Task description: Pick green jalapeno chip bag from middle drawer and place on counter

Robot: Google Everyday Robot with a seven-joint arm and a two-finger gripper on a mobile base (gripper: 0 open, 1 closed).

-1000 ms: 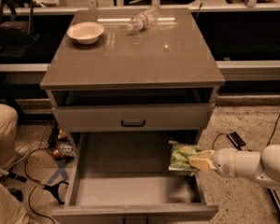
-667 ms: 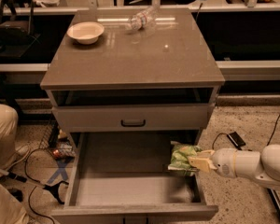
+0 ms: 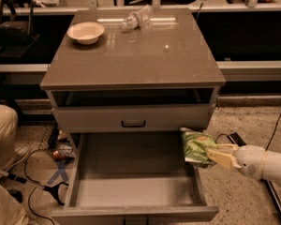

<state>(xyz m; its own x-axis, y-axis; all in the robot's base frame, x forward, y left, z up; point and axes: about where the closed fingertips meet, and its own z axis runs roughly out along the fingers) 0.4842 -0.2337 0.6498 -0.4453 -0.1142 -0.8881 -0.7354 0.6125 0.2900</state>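
The green jalapeno chip bag (image 3: 197, 147) is held up at the right wall of the open middle drawer (image 3: 136, 189), over its right rim. My gripper (image 3: 214, 155) reaches in from the right on a white arm and is shut on the bag's lower right edge. The drawer's grey floor is bare. The counter (image 3: 140, 55) is the glossy grey-brown top of the cabinet, above and behind the bag.
A white bowl (image 3: 85, 32) and a clear plastic water bottle (image 3: 136, 18) lying on its side sit at the back of the counter. A shallower drawer front with a black handle (image 3: 133, 123) is above the open drawer. A person's legs and cables are at the left floor.
The bag and gripper have shifted slightly right and up, toward the drawer's right wall. Little else has changed.
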